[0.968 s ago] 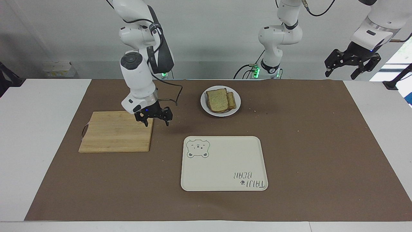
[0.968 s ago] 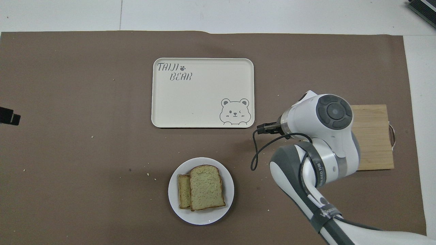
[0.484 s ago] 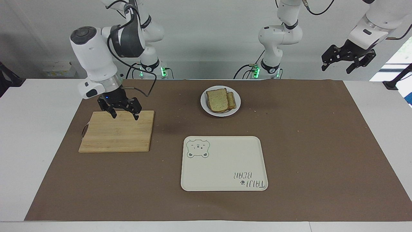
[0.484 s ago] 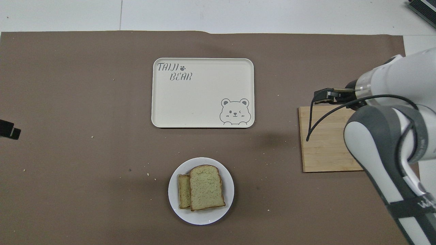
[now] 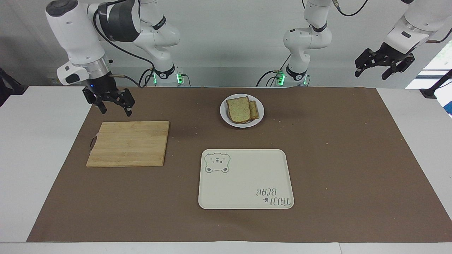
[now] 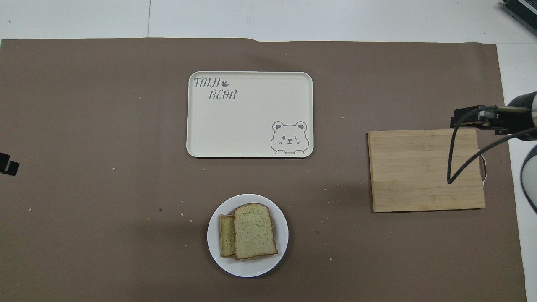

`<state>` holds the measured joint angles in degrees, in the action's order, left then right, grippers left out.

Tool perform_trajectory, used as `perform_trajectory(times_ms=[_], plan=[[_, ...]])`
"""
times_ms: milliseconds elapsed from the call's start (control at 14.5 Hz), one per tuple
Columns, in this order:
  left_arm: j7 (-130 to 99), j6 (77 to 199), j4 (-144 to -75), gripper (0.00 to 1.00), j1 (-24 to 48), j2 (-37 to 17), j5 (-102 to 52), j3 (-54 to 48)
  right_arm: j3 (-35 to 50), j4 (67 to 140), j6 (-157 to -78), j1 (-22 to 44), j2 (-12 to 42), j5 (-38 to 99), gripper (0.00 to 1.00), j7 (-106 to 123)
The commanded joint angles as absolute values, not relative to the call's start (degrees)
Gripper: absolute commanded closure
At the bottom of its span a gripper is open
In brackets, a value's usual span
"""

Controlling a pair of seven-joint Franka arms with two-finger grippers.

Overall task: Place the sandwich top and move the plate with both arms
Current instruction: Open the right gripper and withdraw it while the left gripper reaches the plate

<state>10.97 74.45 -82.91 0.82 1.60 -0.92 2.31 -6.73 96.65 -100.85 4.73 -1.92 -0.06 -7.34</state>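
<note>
Sandwich top (image 5: 238,109) lies on the plate (image 5: 225,117) at my twelve o'clock; I see both claws (image 5: 112,106) (image 5: 382,65) spread, empty, raised clear for access.

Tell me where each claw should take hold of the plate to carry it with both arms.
Grip the plate by its bare rim, one claw at the edge toward each arm's end of the table, coming in low from the sides. The bread covers the middle and leaves white rim showing there, so likely nothing gets squashed.
</note>
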Motion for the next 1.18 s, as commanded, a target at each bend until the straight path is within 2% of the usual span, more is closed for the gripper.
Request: perform_trajectory(times_ms=[0, 207, 415, 622, 899, 1106], plan=[[10.3, 72.2, -84.5, 0.00, 1.1, 3.2, -0.4, 2.2, -6.5, 91.3, -93.2, 3.9, -1.8, -1.4, 0.00, -6.0], [10.1, 66.7, -84.9, 0.00, 1.7, 3.7, -2.4, 1.5, -6.2, 93.4, -93.5, 2.9, -4.0, -1.1, 0.00, -5.8], [8.1, 66.5, -84.9, 0.00, 6.3, 3.8, -7.1, -0.2, -6.2, 94.0, -93.4, 1.5, -4.6, -0.4, 0.00, -5.5], [6.5, 71.9, -89.2, 0.00, 8.0, 5.7, -12.2, -0.5, -5.6, 94.0, -92.1, 2.0, -4.6, -0.2, 0.00, -4.2], [7.3, 94.6, -114.0, 0.00, 7.6, 14.8, -23.3, -0.4, -5.4, 93.6, -91.4, 2.2, -4.5, -0.9, 0.00, -0.1], [10.0, 107.9, -125.5, 0.00, 9.0, 15.4, -26.5, -0.6, -5.4, 93.8, -90.4, 2.2, -4.7, -1.1, 0.00, 1.2]])
